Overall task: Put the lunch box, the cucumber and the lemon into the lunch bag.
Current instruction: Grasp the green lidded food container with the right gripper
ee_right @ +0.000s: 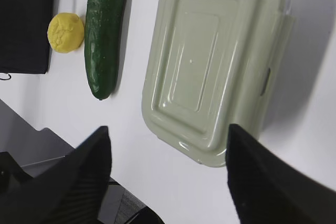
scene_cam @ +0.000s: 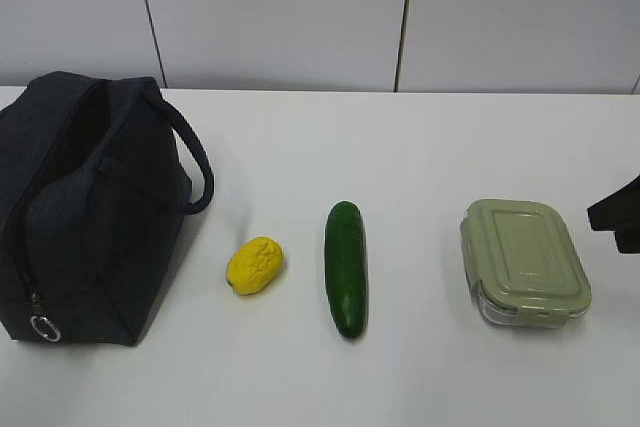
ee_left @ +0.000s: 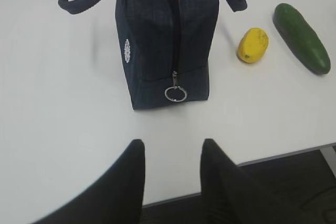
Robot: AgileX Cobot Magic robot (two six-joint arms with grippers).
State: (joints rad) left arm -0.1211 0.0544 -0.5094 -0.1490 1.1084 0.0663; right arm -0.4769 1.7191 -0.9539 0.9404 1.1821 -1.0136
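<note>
The dark navy lunch bag (scene_cam: 85,207) stands at the left, its top zipper open, ring pull (scene_cam: 45,328) hanging at the front; it also shows in the left wrist view (ee_left: 168,35). The yellow lemon (scene_cam: 255,265) lies right of it, then the dark green cucumber (scene_cam: 346,267), then the lunch box (scene_cam: 524,260) with its sage-green lid. My left gripper (ee_left: 173,148) is open and empty above the table's front edge, short of the bag. My right gripper (ee_right: 168,135) is open wide, hovering just to the right of the lunch box (ee_right: 215,66); it shows at the exterior view's right edge (scene_cam: 618,212).
The white table (scene_cam: 420,147) runs back to a pale panelled wall. Its front edge (ee_left: 273,156) shows in the left wrist view, with dark floor beyond. The lemon (ee_left: 253,45) and cucumber (ee_left: 302,37) lie right of the bag there.
</note>
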